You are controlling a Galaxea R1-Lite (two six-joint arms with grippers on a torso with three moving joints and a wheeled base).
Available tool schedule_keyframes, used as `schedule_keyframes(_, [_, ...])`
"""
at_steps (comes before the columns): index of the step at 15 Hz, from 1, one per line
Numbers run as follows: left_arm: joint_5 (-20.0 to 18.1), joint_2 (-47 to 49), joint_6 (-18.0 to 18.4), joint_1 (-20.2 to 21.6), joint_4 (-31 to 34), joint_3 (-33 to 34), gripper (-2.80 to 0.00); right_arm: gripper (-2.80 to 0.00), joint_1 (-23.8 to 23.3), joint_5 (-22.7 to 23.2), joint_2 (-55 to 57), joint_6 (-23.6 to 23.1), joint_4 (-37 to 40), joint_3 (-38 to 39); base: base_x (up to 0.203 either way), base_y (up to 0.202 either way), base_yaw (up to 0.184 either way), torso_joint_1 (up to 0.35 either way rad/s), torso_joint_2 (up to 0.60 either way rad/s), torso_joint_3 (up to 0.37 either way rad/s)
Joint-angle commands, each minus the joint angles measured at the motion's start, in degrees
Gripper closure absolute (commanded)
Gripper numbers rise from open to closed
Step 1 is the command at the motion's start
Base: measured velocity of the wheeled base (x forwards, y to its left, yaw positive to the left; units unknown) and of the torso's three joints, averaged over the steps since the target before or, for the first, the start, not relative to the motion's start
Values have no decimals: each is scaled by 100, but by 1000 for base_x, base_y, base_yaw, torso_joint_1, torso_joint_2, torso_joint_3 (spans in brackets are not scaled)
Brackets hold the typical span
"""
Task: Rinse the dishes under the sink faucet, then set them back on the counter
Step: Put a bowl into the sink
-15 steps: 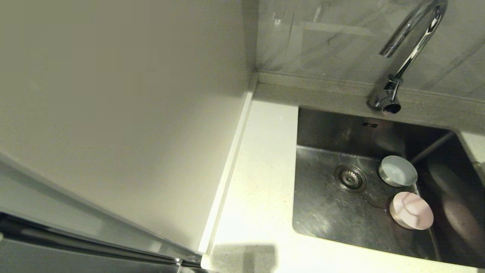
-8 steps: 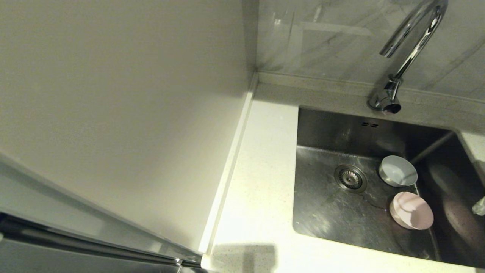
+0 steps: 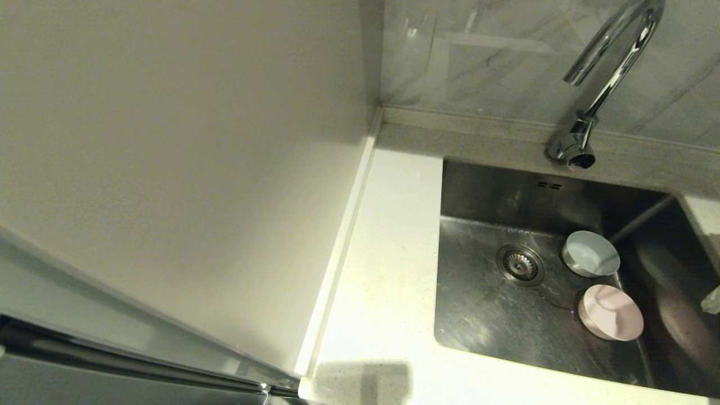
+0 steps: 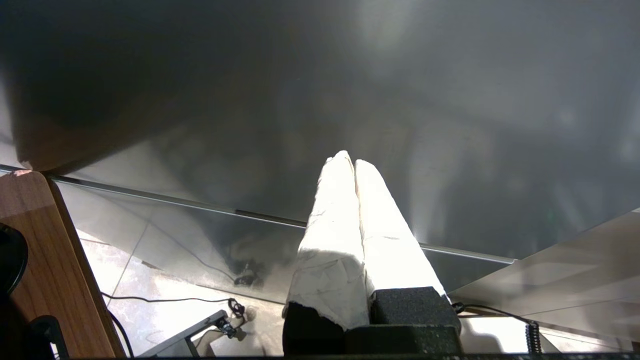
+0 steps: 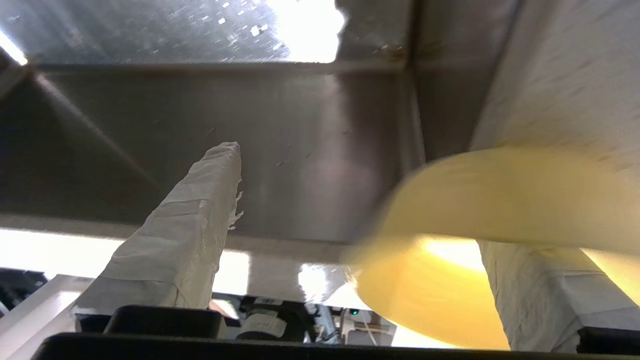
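While the grey-blue bowl (image 3: 590, 254) and pink bowl (image 3: 611, 312) sit in the sink (image 3: 495, 315) right of the drain (image 3: 520, 265), the yellow bowl (image 5: 480, 220) lies between the wide-spread fingers of the right hand (image 5: 380, 200), one finger (image 5: 540, 295) inside its rim. The left hand (image 4: 354, 162), fingers pressed together, is parked below the counter (image 3: 388, 270).

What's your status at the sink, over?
Right hand open, yellow bowl against one finger, not gripped. Left hand shut, parked. White bowl, pink bowl in sink.
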Motion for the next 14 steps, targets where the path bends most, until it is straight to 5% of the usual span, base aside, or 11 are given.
schedule_keyframes(1, [0, 0, 0, 1, -2, 18, 0, -280, -14, -101, 173, -16, 35, -168, 0, 0, 0, 0, 0, 0])
schedule_keyframes(2, [0, 0, 0, 1, -2, 18, 0, -280, -22, -122, 199, -15, 34, -185, 0, 0, 0, 0, 0, 0])
schedule_keyframes(3, [0, 0, 0, 1, -2, 18, 0, 0, -31, -173, 209, -10, 19, -210, 0, 0, 0, 0, 0, 0])
schedule_keyframes(14, [0, 0, 0, 1, -2, 18, 0, 0, -173, -210, 341, 1, -130, -535, 0, 0, 0, 0, 0, 0])
